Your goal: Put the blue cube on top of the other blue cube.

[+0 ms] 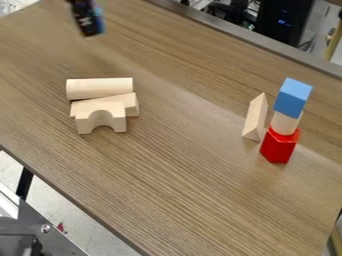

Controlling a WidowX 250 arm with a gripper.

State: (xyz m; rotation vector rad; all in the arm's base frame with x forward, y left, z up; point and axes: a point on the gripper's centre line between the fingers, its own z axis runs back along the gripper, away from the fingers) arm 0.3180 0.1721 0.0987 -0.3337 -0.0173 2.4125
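Hand (89, 24) beyond pale wooden blocks (100, 88)

3 wooden blocks (99, 88) together; prism (255, 119) beside cylinder (284, 123) on red block (278, 148).

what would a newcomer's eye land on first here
Probably the tower at the right: a blue cube on a pale wooden piece, which stands on a red block. After that, likely the pale wooden group at the left, with a cylinder lying behind an arch block.
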